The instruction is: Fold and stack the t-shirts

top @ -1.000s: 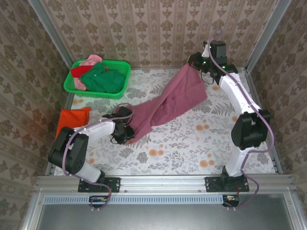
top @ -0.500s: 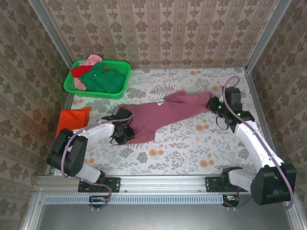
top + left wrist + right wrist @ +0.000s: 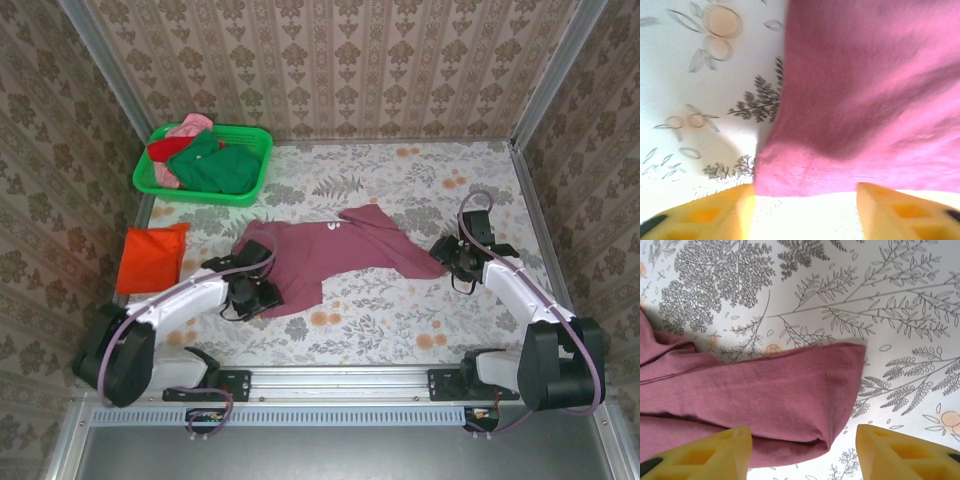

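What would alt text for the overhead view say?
A maroon shirt lies spread on a floral table, the left gripper at its near hem and the right gripper by its bottom hem. A green basket of clothes sits far left, a folded orange shirt nearer the arms.

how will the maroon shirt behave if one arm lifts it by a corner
Probably floppy: the maroon shirt lies flat with soft creases and a doubled-over edge, so a lifted corner would likely drape and trail. It looks thin, so likely light. Pushed, it would probably bunch up on the table rather than slide whole.
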Tool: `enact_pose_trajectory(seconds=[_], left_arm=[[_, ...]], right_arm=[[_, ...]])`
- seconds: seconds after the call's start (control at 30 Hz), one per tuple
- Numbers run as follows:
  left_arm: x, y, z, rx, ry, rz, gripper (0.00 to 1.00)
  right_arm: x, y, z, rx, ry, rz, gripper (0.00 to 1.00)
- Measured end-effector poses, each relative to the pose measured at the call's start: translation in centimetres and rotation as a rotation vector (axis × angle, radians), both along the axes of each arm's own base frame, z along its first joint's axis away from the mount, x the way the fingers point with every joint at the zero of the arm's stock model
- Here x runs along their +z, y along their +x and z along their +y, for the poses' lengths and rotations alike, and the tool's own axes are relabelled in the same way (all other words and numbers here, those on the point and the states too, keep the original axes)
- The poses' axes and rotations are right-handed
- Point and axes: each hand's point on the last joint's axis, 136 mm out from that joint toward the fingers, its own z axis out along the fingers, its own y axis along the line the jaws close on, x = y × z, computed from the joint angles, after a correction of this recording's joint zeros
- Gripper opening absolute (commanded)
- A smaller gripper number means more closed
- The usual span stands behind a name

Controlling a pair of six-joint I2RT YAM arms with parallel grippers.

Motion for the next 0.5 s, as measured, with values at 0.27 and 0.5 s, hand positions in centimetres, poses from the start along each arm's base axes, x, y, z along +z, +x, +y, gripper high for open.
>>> enact_pose_trajectory(seconds=[0.27, 0.5], left_arm=[[1.3, 2.7, 3.7, 0.172, -0.009, -0.046, 0.56], [0.4, 5.0, 2.8, 0.124, 0.023, 0.002, 0.48]], right_arm=[[1.6, 1.3, 0.2, 0.012, 0.007, -0.055, 0.65], [1.7, 1.5, 0.6, 0.024, 0.027, -0.062, 0.66]])
